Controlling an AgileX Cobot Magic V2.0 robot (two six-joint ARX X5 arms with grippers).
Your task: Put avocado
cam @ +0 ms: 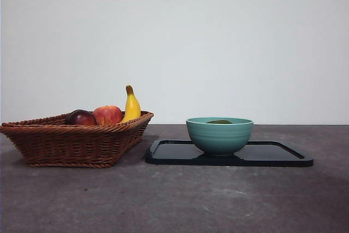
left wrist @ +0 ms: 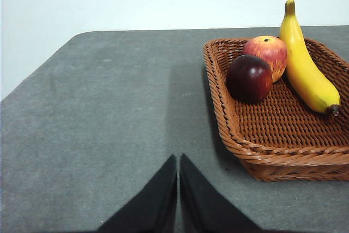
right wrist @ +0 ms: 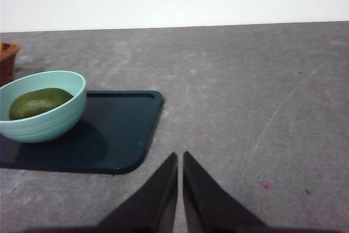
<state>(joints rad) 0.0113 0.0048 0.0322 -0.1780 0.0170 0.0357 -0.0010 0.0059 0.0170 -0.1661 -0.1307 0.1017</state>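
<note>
One avocado (right wrist: 39,102) already in teal bowl (right wrist: 49,121) on black tray (right wrist: 122,129): task apparently done.
Both tools empty, jaws closed: right tool (right wrist: 180,159) near tray, left tool (left wrist: 178,162) beside basket (left wrist: 272,156), above surface (cam: 218,200).

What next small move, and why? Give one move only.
Probably none beyond holding both arms back: the avocado already lies inside the teal bowl on the black tray. The left gripper and right gripper are both shut, empty, clear of everything.
</note>
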